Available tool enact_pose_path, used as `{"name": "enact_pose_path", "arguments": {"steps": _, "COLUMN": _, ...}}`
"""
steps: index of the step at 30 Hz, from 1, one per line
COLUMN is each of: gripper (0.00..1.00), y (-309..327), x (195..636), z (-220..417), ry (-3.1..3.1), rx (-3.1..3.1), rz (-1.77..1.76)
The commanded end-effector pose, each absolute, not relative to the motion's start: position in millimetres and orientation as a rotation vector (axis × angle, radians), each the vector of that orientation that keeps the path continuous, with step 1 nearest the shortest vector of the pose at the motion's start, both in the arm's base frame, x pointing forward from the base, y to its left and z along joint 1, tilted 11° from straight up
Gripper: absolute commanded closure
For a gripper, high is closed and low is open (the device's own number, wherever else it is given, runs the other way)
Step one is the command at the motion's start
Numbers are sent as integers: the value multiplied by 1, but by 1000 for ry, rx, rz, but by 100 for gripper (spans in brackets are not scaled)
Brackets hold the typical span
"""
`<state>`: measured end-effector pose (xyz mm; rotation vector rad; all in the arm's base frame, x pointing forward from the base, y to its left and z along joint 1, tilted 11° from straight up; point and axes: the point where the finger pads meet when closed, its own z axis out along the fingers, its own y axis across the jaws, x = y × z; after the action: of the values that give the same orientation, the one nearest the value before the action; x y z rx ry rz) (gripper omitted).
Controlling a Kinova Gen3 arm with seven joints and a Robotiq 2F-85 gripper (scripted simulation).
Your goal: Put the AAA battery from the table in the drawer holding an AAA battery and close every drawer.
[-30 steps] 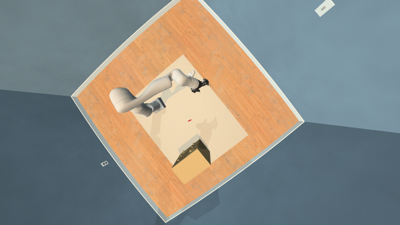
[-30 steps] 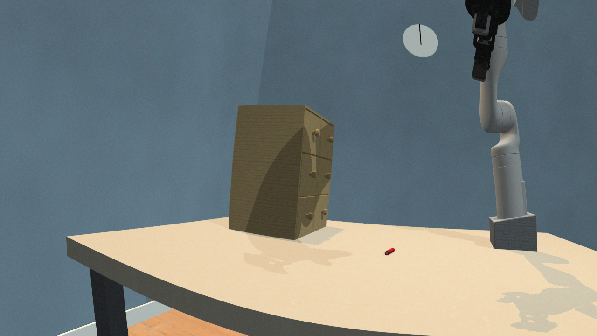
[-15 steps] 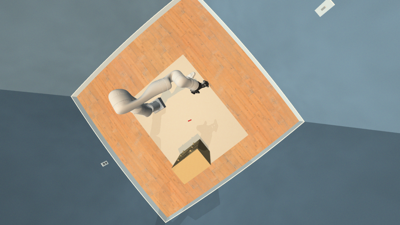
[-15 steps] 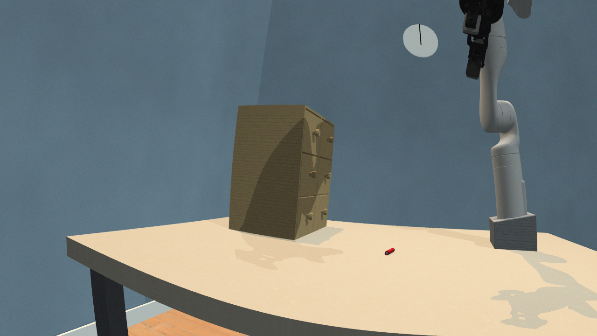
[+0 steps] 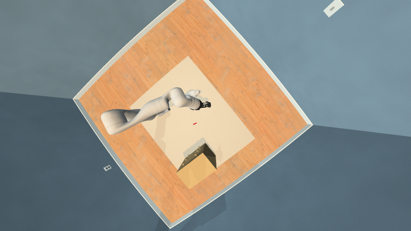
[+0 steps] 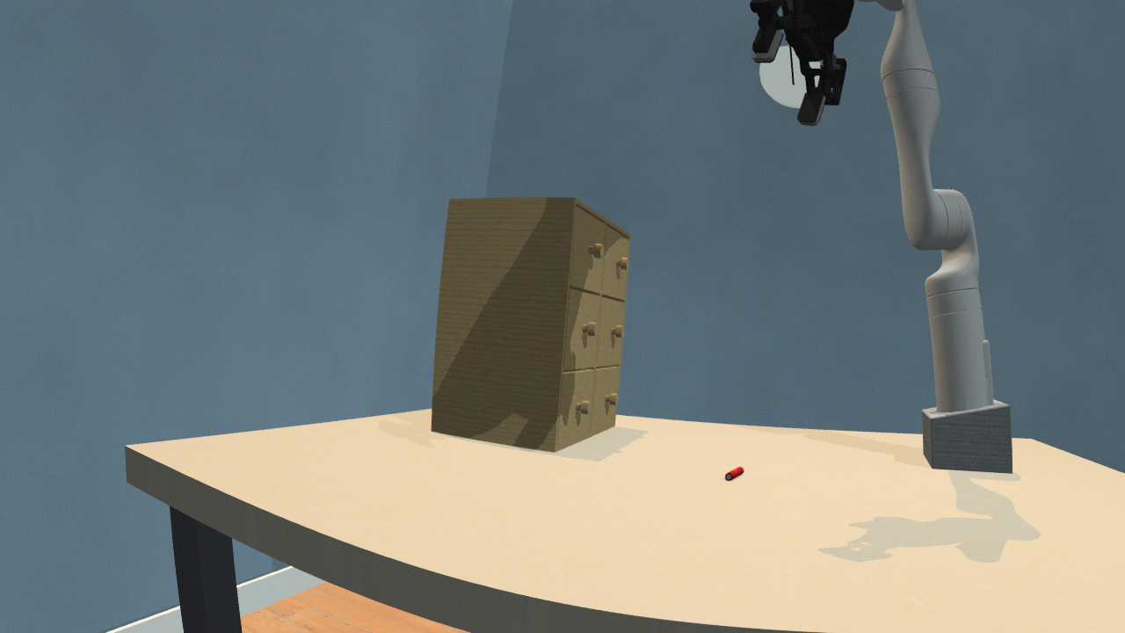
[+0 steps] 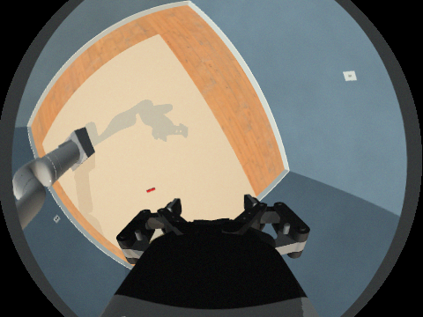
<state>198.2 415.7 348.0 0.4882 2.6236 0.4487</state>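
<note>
The broad pale table [image 5: 227, 126] [image 6: 393, 512] [image 7: 198, 167] carries everything the task involves; above it reaches the light grey arm [image 5: 149, 109] [image 6: 955, 346] [image 7: 57, 163], bent at several joints. The wooden chest [image 5: 195, 170] [image 6: 503, 323] stands upright on the table, its six drawers [image 6: 582, 275] ranged in two columns of three, all looking pushed in; the arm rises from a dark grey block [image 6: 967, 452] [image 7: 86, 142]. The black gripper [image 5: 207, 104] [image 6: 787, 86] [image 7: 212, 203] hangs high over the table, well apart from the chest; its fingers are spread wide, with nothing between them. Each drawer front bears one small knob [image 6: 597, 249]; smallest of the task's things, the red AAA battery [image 5: 194, 123] [image 6: 734, 474] [image 7: 151, 190] lies on its side on the table, in front of the chest and apart from it; the contents of the drawers are hidden.
</note>
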Motion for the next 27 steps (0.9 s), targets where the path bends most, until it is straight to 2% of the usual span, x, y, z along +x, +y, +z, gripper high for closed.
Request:
{"name": "enact_pose_path", "arguments": {"steps": 1, "gripper": 0, "y": 367, "x": 223, "z": 381, "ry": 2608, "rx": 661, "rz": 468}}
{"name": "enact_pose_path", "arguments": {"steps": 6, "gripper": 0, "y": 312, "x": 249, "z": 401, "ry": 2576, "rx": 854, "rz": 452}}
{"name": "enact_pose_path", "arguments": {"steps": 9, "gripper": 0, "y": 313, "x": 249, "z": 401, "ry": 2575, "rx": 855, "rz": 453}}
{"name": "enact_pose_path", "arguments": {"steps": 12, "gripper": 0, "y": 251, "x": 270, "z": 411, "ry": 2536, "rx": 1052, "rz": 419}}
{"name": "enact_pose_path", "arguments": {"steps": 15, "gripper": 0, "y": 233, "x": 273, "z": 415, "ry": 2537, "rx": 1106, "rz": 411}}
{"name": "enact_pose_path", "arguments": {"steps": 17, "gripper": 0, "y": 190, "x": 286, "z": 418, "ry": 2487, "rx": 1249, "rz": 389}}
{"name": "enact_pose_path", "arguments": {"steps": 27, "gripper": 0, "y": 95, "x": 298, "z": 416, "ry": 2397, "rx": 1545, "rz": 330}}
